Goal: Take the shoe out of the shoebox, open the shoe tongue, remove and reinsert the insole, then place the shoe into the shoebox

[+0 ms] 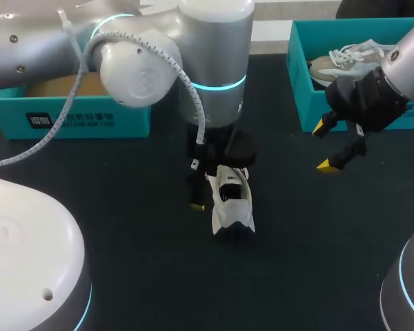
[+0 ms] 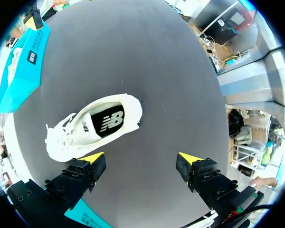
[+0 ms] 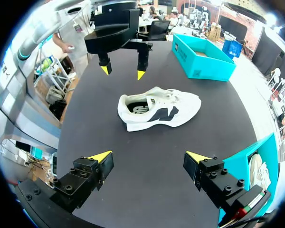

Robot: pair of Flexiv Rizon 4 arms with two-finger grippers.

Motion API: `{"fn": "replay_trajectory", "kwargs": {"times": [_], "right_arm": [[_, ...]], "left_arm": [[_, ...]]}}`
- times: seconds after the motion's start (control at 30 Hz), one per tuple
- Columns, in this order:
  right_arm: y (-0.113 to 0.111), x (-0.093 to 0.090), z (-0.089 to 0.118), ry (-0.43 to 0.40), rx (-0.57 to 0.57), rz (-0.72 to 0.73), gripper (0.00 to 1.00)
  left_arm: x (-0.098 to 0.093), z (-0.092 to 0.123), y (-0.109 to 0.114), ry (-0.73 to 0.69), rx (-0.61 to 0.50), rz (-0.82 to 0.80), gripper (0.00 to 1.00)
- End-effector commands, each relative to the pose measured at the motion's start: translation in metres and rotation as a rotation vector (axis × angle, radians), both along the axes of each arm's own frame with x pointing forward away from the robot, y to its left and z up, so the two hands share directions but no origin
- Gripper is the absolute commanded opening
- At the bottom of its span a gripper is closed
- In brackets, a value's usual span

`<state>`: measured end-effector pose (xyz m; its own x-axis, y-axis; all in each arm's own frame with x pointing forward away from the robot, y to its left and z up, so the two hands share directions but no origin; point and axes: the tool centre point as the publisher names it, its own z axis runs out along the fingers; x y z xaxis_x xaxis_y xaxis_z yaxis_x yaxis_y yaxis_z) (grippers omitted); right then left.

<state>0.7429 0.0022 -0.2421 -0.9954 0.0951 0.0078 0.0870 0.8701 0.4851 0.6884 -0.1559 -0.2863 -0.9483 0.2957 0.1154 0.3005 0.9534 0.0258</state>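
Note:
A white sneaker with dark side marks lies on the black table at the middle, its black insole showing through the opening. My left gripper hangs open just over the sneaker; in the left wrist view the sneaker sits ahead of one finger of the gripper, not between them. My right gripper is open in the air to the right, in front of the teal shoebox. From the right wrist, the sneaker lies between my own gripper and the left gripper.
The right shoebox holds a second pale shoe. Another teal box with brown card inside stands at the back left, partly behind my left arm. Bare black tabletop lies in front of the sneaker.

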Motion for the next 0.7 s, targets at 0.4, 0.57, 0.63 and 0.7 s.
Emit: {"fn": "replay_trajectory", "kwargs": {"times": [0.4,0.57,0.63,0.7], "right_arm": [[0.001,0.000,-0.001,0.000,-0.003,-0.002,1.00],[0.001,0.000,-0.001,0.000,-0.003,-0.002,1.00],[0.001,0.000,-0.001,0.000,-0.003,-0.002,1.00],[0.001,0.000,-0.001,0.000,-0.003,-0.002,1.00]], "left_arm": [[-0.022,-0.023,-0.046,-0.073,-0.104,0.173,1.00],[-0.025,-0.039,-0.059,-0.079,-0.115,0.207,1.00],[-0.025,-0.045,-0.061,-0.081,-0.111,0.221,0.91],[-0.024,-0.049,-0.062,-0.081,-0.109,0.236,0.91]]}}
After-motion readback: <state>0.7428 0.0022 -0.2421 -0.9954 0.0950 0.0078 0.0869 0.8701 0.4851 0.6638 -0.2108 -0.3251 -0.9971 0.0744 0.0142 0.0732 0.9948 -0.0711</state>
